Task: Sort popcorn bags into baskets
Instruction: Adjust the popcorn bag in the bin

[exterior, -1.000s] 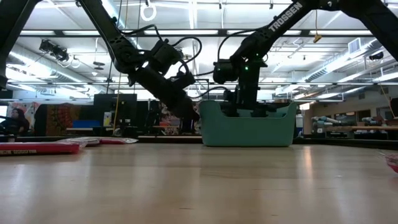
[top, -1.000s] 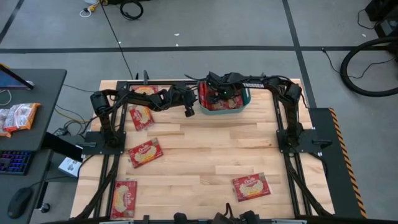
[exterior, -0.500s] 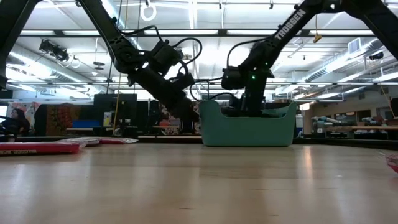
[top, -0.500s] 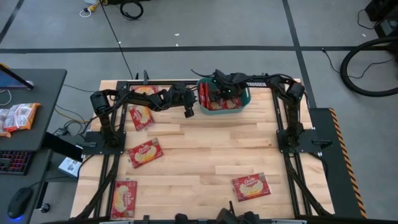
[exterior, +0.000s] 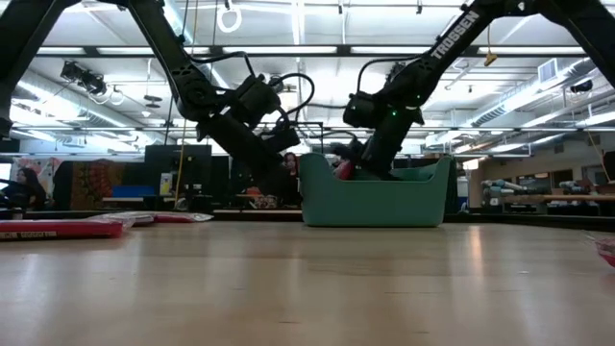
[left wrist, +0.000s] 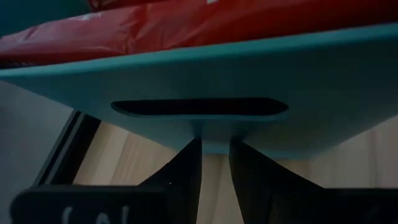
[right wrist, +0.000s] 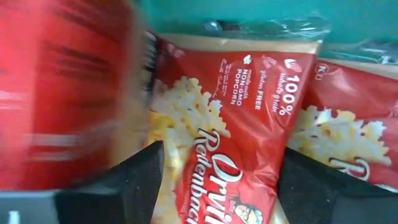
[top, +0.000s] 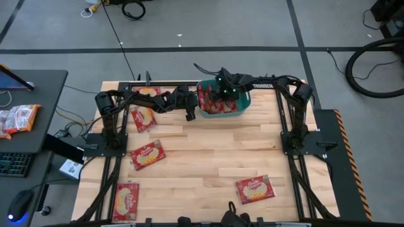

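Left gripper (left wrist: 214, 163) nearly shut, empty, pressed at basket (top: 245, 101) wall, top centre; right gripper (top: 219, 96) open over popcorn bags (right wrist: 242, 143); basket risks being shoved.

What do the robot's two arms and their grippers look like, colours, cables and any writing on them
Both arms are black, jointed tube-and-block links with loose black cables looping off them. The right arm carries white TROSSEN lettering and a small green light near its wrist. The left gripper has two dark, flat, tapering fingers. The right gripper shows two broad black fingers.
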{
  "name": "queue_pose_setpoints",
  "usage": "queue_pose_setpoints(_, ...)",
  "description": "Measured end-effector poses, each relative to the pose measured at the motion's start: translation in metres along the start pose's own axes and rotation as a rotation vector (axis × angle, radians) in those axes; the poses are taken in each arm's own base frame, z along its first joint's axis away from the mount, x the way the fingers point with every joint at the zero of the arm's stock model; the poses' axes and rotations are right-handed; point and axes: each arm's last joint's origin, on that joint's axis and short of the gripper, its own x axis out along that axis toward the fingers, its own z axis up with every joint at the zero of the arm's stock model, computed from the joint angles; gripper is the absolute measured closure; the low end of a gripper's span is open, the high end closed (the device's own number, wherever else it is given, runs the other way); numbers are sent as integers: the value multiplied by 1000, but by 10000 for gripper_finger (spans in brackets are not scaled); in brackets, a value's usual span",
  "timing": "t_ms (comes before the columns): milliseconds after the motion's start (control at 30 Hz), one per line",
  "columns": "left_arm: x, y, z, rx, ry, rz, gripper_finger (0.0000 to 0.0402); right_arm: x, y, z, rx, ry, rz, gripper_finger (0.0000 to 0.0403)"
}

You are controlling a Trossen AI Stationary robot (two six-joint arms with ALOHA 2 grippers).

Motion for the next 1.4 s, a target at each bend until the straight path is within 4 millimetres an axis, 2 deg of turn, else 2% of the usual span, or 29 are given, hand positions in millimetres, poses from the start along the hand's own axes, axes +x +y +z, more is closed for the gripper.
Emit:
queue_pose_setpoints(133, 0, 0, 0, 0, -2, -2, 313, -8, 5, 2, 10, -17, 42, 165)
queue_pose_setpoints(467, 0, -1, 1, 0, -10, -5, 313, -5, 29, -7, 35, -17, 176, 332)
queue_pose_setpoints(567, 0, 0, 1, 1, -8, -5, 313, -5, 36, -12, 55, -42, 160, 362)
queue_pose_setpoints(633, 0, 0, 1, 1, -7, -5, 313, -6, 40, -16, 61, -50, 157, 362)
queue_pose_setpoints(700, 0, -1, 0, 1, -5, -7, 313, -7, 44, -20, 51, -51, 164, 341)
queue_pose_setpoints(933, 1, -2, 0, 10, -14, -31, 313, -21, 60, -27, 24, -96, 204, 211)
queue_pose_setpoints(1067, 1, -2, 2, 3, -22, -30, 313, -29, 63, -27, 6, -124, 211, 163)
queue_pose_setpoints(1200, 1, -1, 2, 3, -22, -16, 313, -30, 62, -26, 10, -139, 187, 152)
queue_pose_setpoints(1400, 1, -1, 3, 5, -20, -2, 313, -31, 50, -22, 32, -135, 101, 167)
